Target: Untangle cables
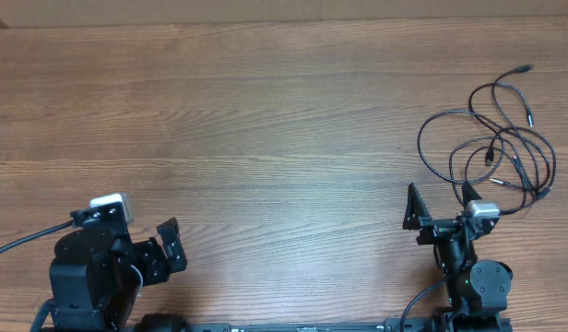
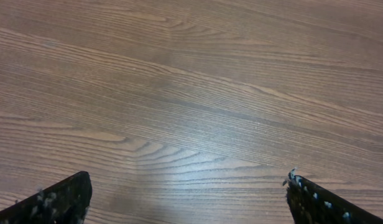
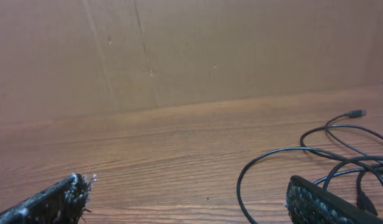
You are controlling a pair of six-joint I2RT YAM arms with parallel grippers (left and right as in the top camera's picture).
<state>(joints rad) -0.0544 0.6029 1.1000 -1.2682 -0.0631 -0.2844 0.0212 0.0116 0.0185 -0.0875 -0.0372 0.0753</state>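
Observation:
The cables are thin black cords lying in loose, overlapping loops on the wooden table at the far right. One plug end points to the back. My right gripper is open and empty, just in front and to the left of the loops. In the right wrist view the gripper is wide open above bare wood, with the cables curving by its right finger and a plug farther off. My left gripper is open and empty at the front left, far from the cables. Its wrist view shows the gripper over bare wood.
A brown cardboard wall stands along the table's back edge. The arm bases and their thick black wires sit at the front edge.

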